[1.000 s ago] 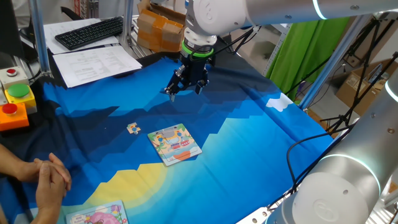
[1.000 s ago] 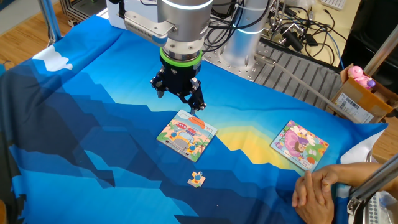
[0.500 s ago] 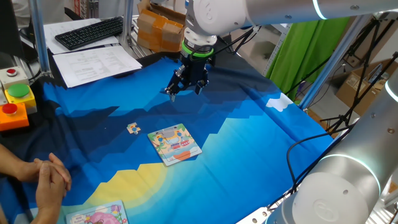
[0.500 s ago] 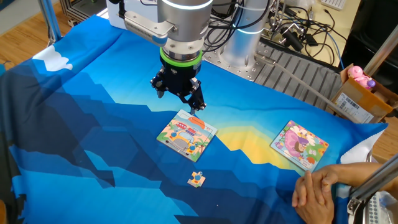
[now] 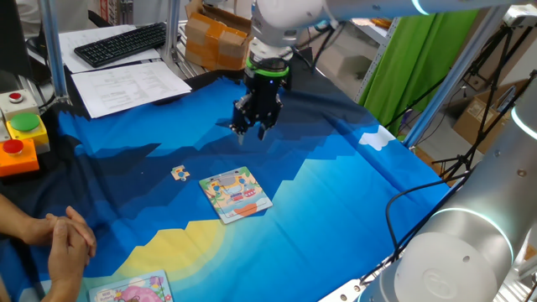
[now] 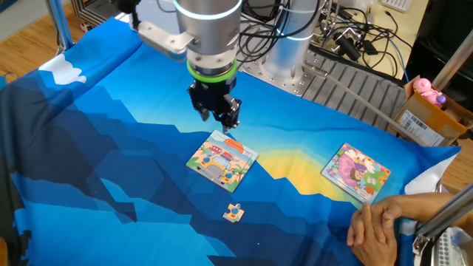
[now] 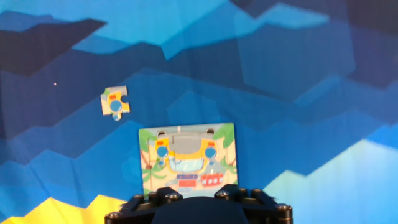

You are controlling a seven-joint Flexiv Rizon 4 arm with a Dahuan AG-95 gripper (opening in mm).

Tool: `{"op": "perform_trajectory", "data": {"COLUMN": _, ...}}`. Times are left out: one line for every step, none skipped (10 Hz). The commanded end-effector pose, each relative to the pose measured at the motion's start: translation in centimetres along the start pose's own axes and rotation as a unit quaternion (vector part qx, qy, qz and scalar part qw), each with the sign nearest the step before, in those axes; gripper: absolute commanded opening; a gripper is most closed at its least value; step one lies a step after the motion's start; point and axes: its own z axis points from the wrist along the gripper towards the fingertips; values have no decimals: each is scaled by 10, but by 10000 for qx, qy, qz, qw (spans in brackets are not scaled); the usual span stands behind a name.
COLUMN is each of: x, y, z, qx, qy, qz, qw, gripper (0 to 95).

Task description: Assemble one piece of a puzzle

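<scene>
End effector [image 6: 222, 120] hovers above the blue-draped counter [image 6: 111, 155], holding nothing; jaw is half open. Tiny tan-orange knobbed piece [image 7: 115, 102] lies beside the small square cartoon puzzle [image 7: 188, 163], apart.

Blue cloth [image 5: 336, 193] on counter; pink-pic board [image 6: 355, 171], keyboard [image 5: 122, 43], papers [image 5: 134, 86], red/green btns [image 5: 18, 134].

a blue and yellow cloth [image 5: 352, 193] covers the table. behind it sit a keyboard [image 5: 122, 42], papers [image 5: 130, 84], cardboard boxes [image 5: 214, 38] and a green curtain [image 5: 411, 67].
</scene>
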Motion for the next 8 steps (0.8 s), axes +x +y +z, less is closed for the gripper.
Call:
{"op": "perform_trajectory", "data": {"x": 3, "y": 0, "z": 1, "qx": -13, "qy": 13, "qz": 33, "qw": 10000, "gripper": 0}}
{"op": "perform_trajectory", "data": {"x": 3, "y": 0, "z": 0, "qx": -13, "qy": 13, "qz": -4, "qw": 10000, "gripper": 0}}
{"op": "perform_trajectory", "data": {"x": 4, "y": 2, "z": 0, "qx": -15, "qy": 10, "qz": -31, "qw": 10000, "gripper": 0}}
{"op": "perform_trajectory", "data": {"x": 4, "y": 5, "z": 0, "qx": -11, "qy": -6, "qz": -37, "qw": 10000, "gripper": 0}}
{"op": "perform_trajectory", "data": {"x": 4, "y": 11, "z": 1, "qx": -16, "qy": -45, "qz": -6, "qw": 10000, "gripper": 0}}
{"op": "perform_trajectory", "data": {"x": 4, "y": 21, "z": 3, "qx": -21, "qy": -83, "qz": 85, "qw": 9999, "gripper": 0}}
{"op": "perform_trajectory", "data": {"x": 2, "y": 31, "z": 5, "qx": -40, "qy": -86, "qz": 168, "qw": 9998, "gripper": 0}}
{"op": "perform_trajectory", "data": {"x": -2, "y": 39, "z": 8, "qx": -38, "qy": -71, "qz": 166, "qw": 9998, "gripper": 0}}
